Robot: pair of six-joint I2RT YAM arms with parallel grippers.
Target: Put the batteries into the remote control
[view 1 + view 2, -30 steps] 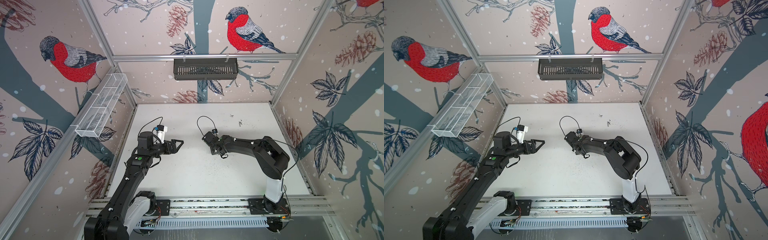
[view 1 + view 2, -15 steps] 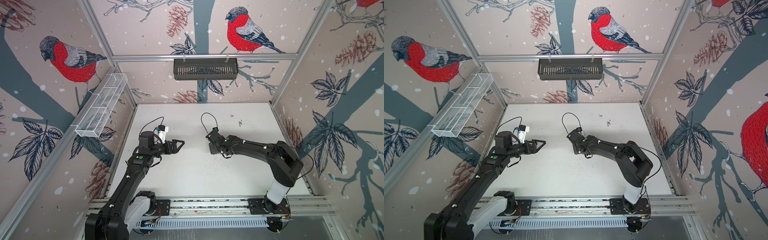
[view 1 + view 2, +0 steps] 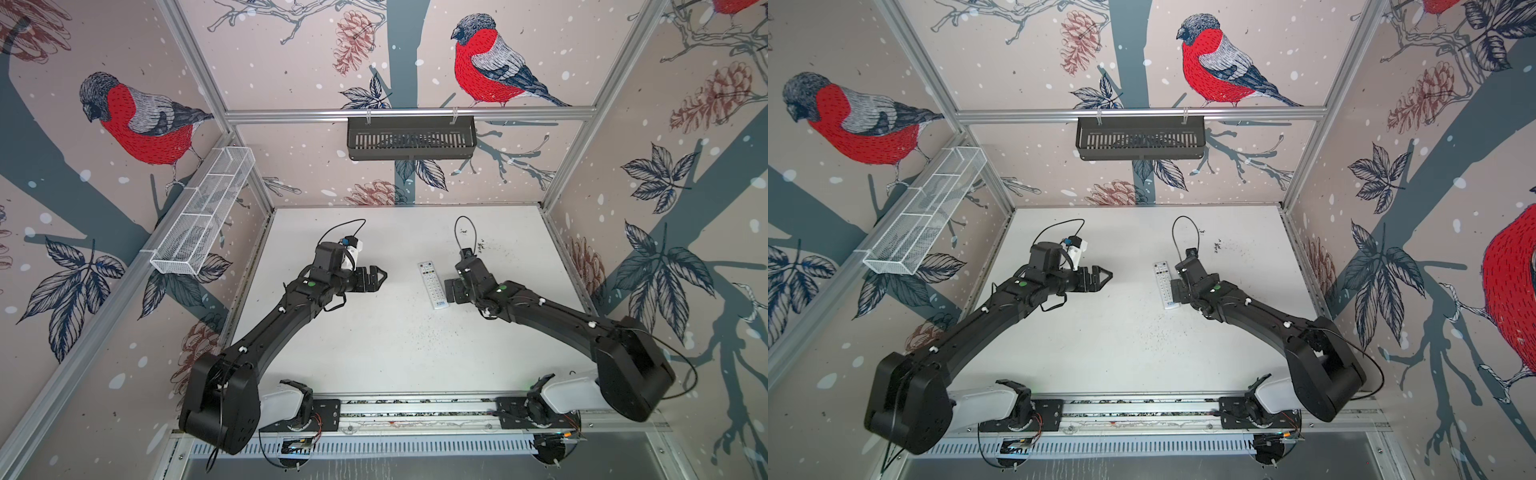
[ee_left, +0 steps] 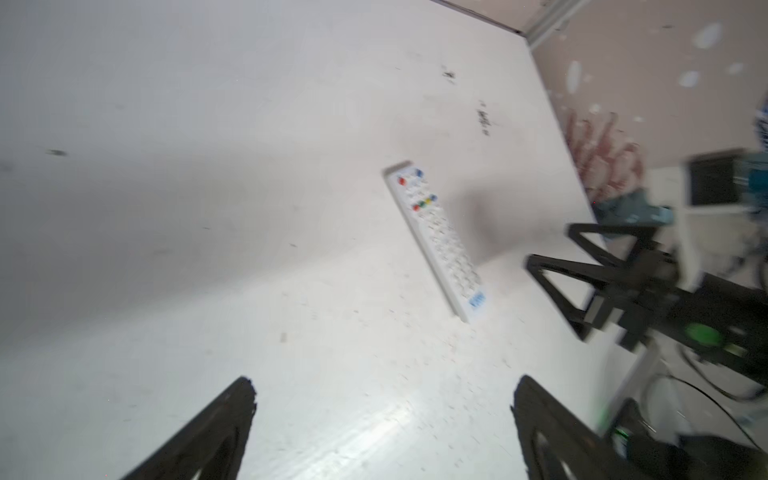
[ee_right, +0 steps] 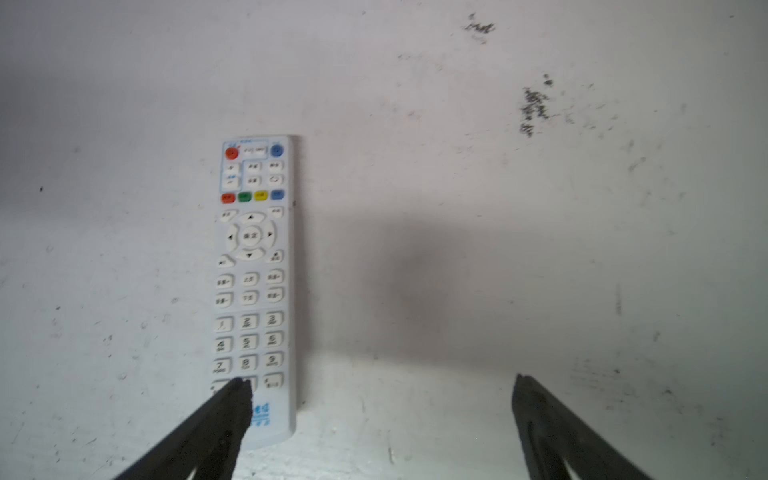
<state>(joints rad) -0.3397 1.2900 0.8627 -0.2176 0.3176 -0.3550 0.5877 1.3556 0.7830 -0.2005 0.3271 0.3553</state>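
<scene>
- Shows the remote control (image 3: 432, 285) (image 3: 1166, 285) flat on the white table (image 3: 374, 353), buttons up, right of centre in both top views.
- Places its coloured buttons (image 5: 251, 196) at the far end and its blue logo (image 5: 262, 413) at the near end.
- Finds the right gripper (image 3: 451, 291) (image 5: 380, 384) just beside the logo end, jaws spread wide and empty.
- Has one fingertip (image 5: 237, 399) overlapping the remote in the right wrist view; cannot tell whether touching.
- Sets the left gripper (image 3: 380, 276) (image 4: 382, 386) well apart from the remote, over bare table, jaws likewise spread and empty.

Top views: stereo pair, high at front, looking down on whole table (image 3: 395, 340) | wrist views: close, low over table | shared by all: remote control (image 5: 255, 291)
</scene>
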